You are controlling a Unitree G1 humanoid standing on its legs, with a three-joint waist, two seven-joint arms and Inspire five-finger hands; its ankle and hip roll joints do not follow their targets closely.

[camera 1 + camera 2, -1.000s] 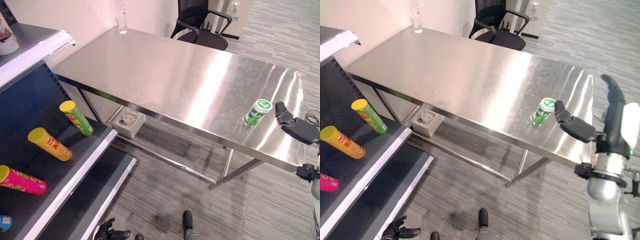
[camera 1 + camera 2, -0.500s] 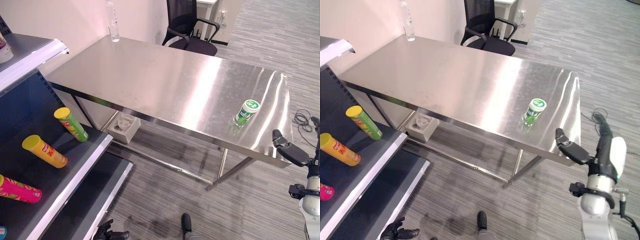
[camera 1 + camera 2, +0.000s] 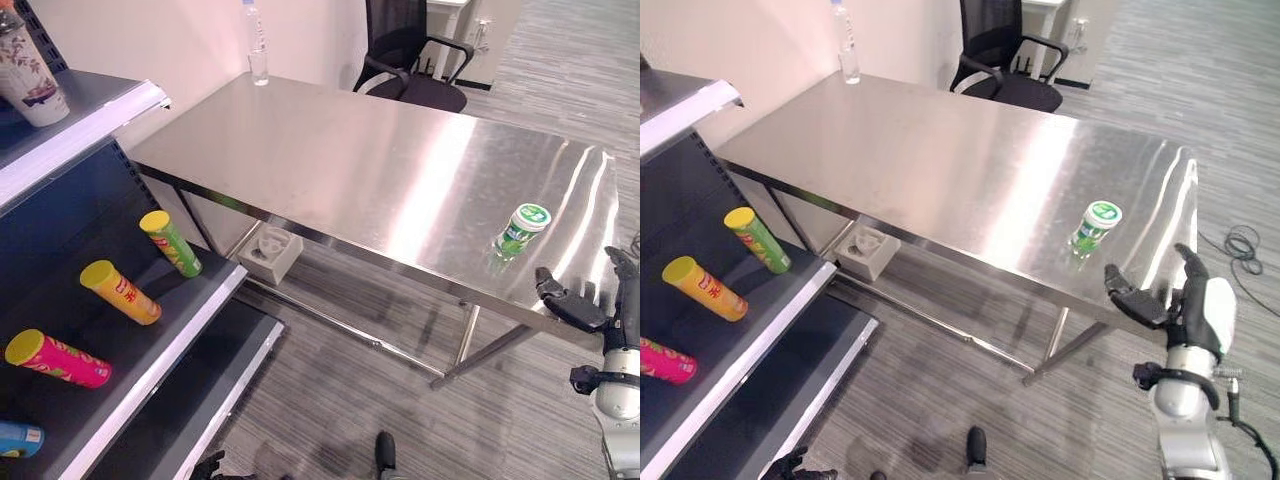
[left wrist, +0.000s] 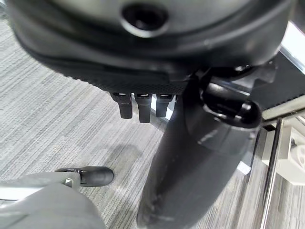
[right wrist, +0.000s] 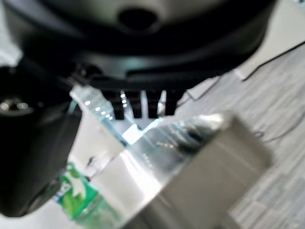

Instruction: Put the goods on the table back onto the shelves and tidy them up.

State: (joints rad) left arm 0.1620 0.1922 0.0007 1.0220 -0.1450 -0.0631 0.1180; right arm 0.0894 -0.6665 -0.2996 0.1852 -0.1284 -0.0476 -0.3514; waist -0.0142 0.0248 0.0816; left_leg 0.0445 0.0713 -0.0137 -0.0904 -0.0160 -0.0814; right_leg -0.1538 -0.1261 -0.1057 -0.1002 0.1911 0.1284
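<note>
A green-and-white canister (image 3: 521,231) stands upright near the right end of the steel table (image 3: 350,170), and shows close up (image 5: 78,198) in the right wrist view. My right hand (image 3: 1200,310) is open at the table's front right corner, nearer to me than the canister and apart from it, thumb spread toward it. My left hand (image 4: 138,105) hangs low over the floor by the shelf's foot, open and holding nothing.
On the shelf unit (image 3: 150,370) at left stand a green tube (image 3: 170,243), a yellow tube (image 3: 120,291), a pink tube (image 3: 58,359) and a blue one (image 3: 15,438). A white bottle (image 3: 30,70) stands on the upper shelf. A water bottle (image 3: 257,45) and a black chair (image 3: 410,60) are at the table's far side.
The camera has shifted. My right hand has dropped from beside the canister to the table's front right corner. The canister has not moved.
</note>
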